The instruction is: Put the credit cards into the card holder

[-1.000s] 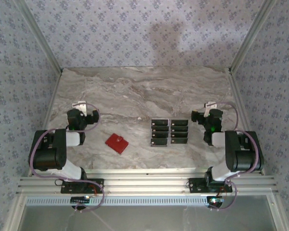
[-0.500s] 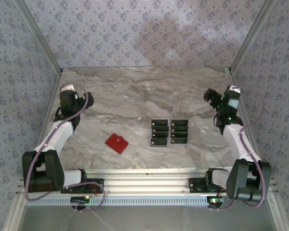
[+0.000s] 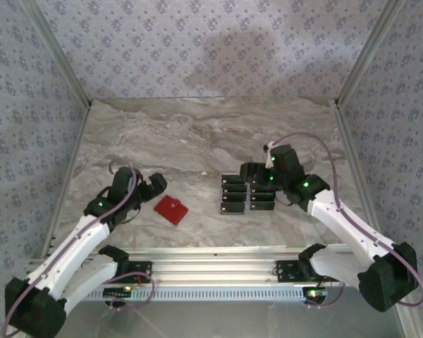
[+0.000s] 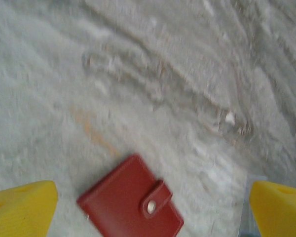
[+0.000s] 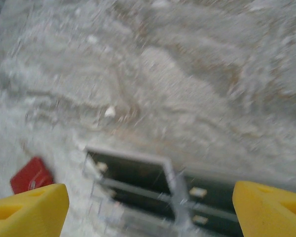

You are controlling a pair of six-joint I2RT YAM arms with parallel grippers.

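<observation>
Marbled grey tabletop (image 3: 197, 134); left gripper (image 4: 153, 197) spread wide above flat red card holder (image 4: 113, 202), right gripper (image 5: 150, 195) released over dark striped credit cards (image 3: 248, 195).

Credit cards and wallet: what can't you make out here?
- credit cards, top view: right arm covers the far ones; count unclear.
- credit cards, right wrist view: blurred, cut off by bottom edge.
- card holder, left wrist view: snapped shut, inside hidden; bottom edge crops it.
</observation>
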